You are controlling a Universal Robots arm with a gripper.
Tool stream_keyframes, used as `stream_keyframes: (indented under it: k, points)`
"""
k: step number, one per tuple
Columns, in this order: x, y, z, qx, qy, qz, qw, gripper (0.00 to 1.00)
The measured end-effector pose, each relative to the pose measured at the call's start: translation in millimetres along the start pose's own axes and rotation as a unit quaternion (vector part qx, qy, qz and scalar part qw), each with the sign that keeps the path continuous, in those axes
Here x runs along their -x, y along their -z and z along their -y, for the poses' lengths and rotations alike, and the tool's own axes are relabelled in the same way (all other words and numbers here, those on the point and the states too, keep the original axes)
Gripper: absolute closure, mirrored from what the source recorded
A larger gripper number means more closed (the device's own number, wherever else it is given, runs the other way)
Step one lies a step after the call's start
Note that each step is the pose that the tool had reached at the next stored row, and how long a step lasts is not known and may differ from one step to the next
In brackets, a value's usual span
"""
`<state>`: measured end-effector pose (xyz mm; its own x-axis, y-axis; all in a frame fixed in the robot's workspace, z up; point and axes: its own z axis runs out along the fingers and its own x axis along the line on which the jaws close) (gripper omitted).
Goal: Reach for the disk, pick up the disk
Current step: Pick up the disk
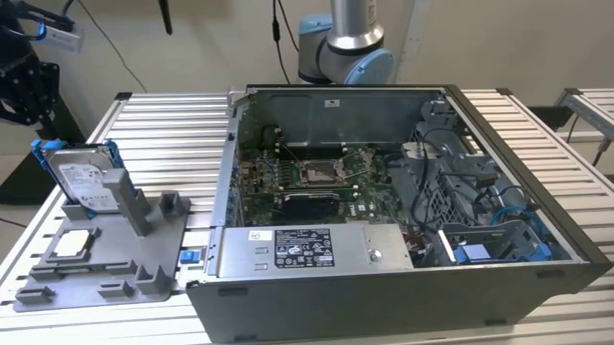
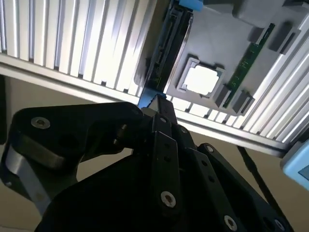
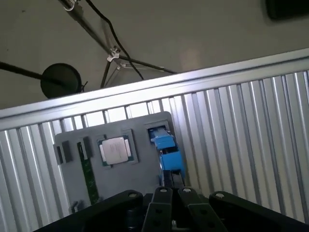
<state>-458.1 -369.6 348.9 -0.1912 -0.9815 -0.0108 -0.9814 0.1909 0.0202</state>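
- The disk (image 1: 85,180) stands on its edge in a slot of the grey tray (image 1: 106,277), at the left of the exterior view. The chip (image 1: 75,244) lies flat just below it in that pic.
- Your gripper (image 2: 155,105) is near the disk but not on it. It's closed.
- The disk is prob. hard, stiff & a bit heavy. Its silver sides look smooth, so it may slip.
- The blue frame (image 3: 166,150) is plastic, maybe bendy. Hold the two flat sides near the top, not the frame.
- Don't bump it; the inside likely breaks easy.

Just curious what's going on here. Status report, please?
Gripper hovering near disk, not gripping it. Disk upright in grey holder. Nothing between them.
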Motion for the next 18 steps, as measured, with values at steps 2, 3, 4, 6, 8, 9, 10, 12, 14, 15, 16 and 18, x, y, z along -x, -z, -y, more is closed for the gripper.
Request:
stream_keyframes:
  k: [2,3,4,6,8,9,10,12,14,15,16,18]
  points:
    - [0.0,-0.1,0.0,0.0002,0.019,-0.0004,0.9998,1.00]
    - [0.0,-0.2,0.0,0.0002,0.027,-0.0005,0.9996,1.00]
    - [0.0,-0.3,0.0,0.0003,0.036,-0.0007,0.9993,1.00]
    - [0.0,-0.4,0.0,0.0005,0.054,-0.0011,0.9985,1.00]
    - [0.0,-0.5,0.0,0.0007,0.073,-0.0015,0.9973,1.00]
    - [0.0,-0.4,0.0,0.0009,0.082,-0.0017,0.9966,1.00]
    - [0.0,-0.4,0.0,0.0009,0.087,-0.0017,0.9962,1.00]
    - [0.0,-0.5,0.0,0.0009,0.088,-0.0018,0.9961,1.00]
    - [0.0,-0.5,0.0,0.0009,0.089,-0.0018,0.9961,1.00]
    - [0.0,-0.5,0.0,0.0009,0.089,-0.0018,0.9960,0.00]
    - [0.0,-0.5,0.0,0.0010,0.089,-0.0018,0.9960,0.00]
    - [0.0,-0.5,0.0,0.0009,0.090,-0.0018,0.9960,0.00]
